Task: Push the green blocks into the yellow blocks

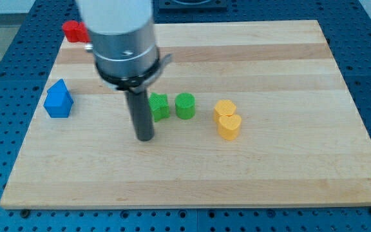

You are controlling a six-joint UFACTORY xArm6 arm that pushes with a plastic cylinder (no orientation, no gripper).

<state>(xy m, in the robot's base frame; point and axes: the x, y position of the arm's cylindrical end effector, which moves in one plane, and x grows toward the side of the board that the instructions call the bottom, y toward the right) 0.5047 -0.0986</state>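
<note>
- My tip (145, 137) is seen just left of and below the green star-like block (159, 106).
- The green cylinder (185, 105) and the yellow blocks (227, 118) lie further to the right.
- No claw is fitted; nothing is held.

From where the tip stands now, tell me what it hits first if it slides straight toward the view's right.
Probably my tip meets the left green block first, though it may pass just below it.

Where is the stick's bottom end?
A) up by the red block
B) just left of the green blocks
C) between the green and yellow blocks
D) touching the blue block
B: my tip sits just to the view's left of the two green blocks, with the yellow blocks beyond them on the right.
</note>
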